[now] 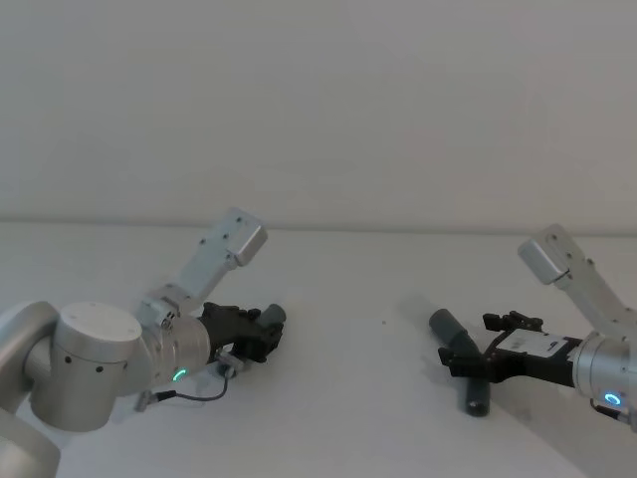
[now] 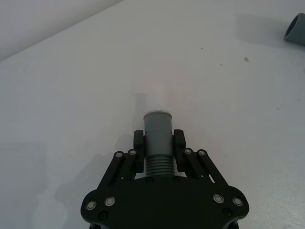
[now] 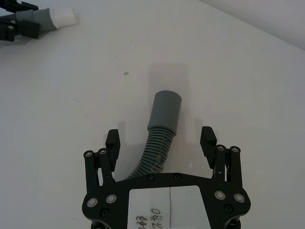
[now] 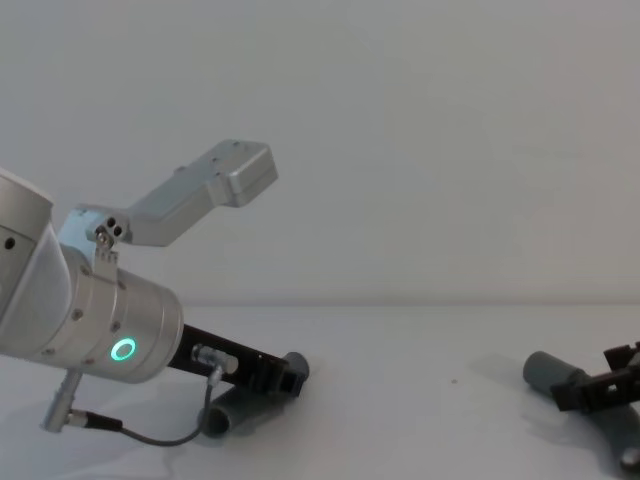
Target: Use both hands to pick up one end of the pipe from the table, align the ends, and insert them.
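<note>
Left tool (image 2: 159,141) is clenched on the left pipe piece (image 2: 157,163), pads pinching its right cuff so the white tip (image 3: 62,17) pokes out free. Sensible hold, I'd say: it leaves the mating end clear for insertion. That arm sits low over the counter (image 1: 348,428) on the robot's left.

Over on the right, the right tool (image 3: 159,137) is released, fingers spread wide and straddling the right pipe piece (image 3: 153,153), with neither pad touching. The piece lies on the counter, its left cuff (image 3: 165,110) pointing away from the palm. That looks like a line-up for a grab just behind the cuff.

Hard to read: the right piece's tail runs under the palm, and the left piece's rear hides beneath the tool body. Whether the left piece is off the counter, I cannot tell. In the chest view the frame edge cuts the right tool.
</note>
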